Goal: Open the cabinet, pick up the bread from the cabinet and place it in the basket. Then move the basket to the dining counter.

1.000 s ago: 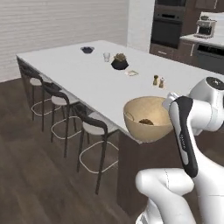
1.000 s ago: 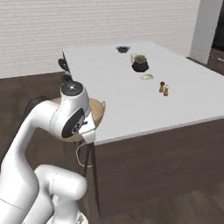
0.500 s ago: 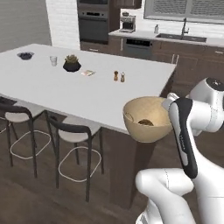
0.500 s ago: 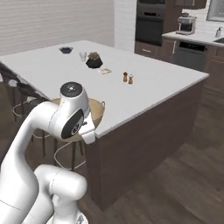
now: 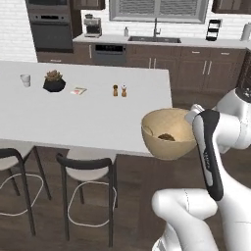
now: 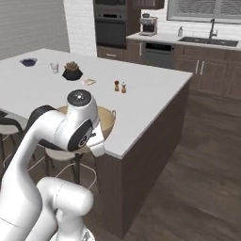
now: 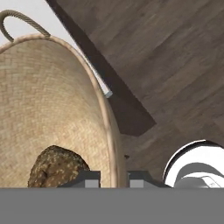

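Note:
The round tan basket [image 5: 166,135] hangs in the air just off the near edge of the dining counter [image 5: 73,115], a white-topped island with dark wood sides. The dark brown bread [image 5: 167,137] lies in its bottom. My gripper [image 5: 194,117] is shut on the basket's right rim. In the hand view the rim of the basket [image 7: 48,100] runs between my gripper [image 7: 113,178] fingers, with the bread [image 7: 54,168] low inside and a loop handle [image 7: 22,19] at the far rim. The basket [image 6: 107,123] peeks from behind my arm at the dining counter [image 6: 141,94] edge.
Two black-framed stools [image 5: 86,166] stand under the island's near side. On its top are two shakers [image 5: 119,90], a potted plant [image 5: 54,82] and a cup [image 5: 25,80]. Dark wood floor lies to the right; a sink counter [image 5: 162,41] and ovens line the back wall.
The whole scene has swung in both base views, so the base has moved around the island. The basket with the bread stays in my gripper at the same place in view.

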### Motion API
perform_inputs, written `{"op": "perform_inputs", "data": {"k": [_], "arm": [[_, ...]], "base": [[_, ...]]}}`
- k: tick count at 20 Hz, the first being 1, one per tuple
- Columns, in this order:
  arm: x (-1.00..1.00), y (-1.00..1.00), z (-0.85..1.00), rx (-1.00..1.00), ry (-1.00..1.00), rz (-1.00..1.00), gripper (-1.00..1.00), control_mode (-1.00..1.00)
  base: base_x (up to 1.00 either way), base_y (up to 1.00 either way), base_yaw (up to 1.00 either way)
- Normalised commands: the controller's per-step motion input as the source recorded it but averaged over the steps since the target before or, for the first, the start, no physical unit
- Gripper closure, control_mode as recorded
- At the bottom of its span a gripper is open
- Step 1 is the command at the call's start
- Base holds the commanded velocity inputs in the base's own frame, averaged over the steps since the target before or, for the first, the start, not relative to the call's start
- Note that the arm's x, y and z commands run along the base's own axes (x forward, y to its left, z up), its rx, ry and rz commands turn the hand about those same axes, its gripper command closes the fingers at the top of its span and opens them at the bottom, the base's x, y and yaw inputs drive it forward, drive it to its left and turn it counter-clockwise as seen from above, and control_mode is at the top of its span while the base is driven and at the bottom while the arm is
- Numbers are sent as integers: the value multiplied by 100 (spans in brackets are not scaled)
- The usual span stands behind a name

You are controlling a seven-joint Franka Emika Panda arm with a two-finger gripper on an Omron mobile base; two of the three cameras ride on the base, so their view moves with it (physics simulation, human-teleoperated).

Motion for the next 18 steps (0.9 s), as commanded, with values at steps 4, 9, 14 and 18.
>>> {"op": "perform_inputs", "data": {"k": [4,9,14,18], "arm": [[0,0,0,0,0,0,100,100],[0,0,0,0,0,0,100,100],[58,0,-8,0,0,0,100,-100],[100,15,-38,0,3,0,100,-100]], "base": [[72,93,-22],[81,50,-11],[33,3,-1],[0,0,0]]}}
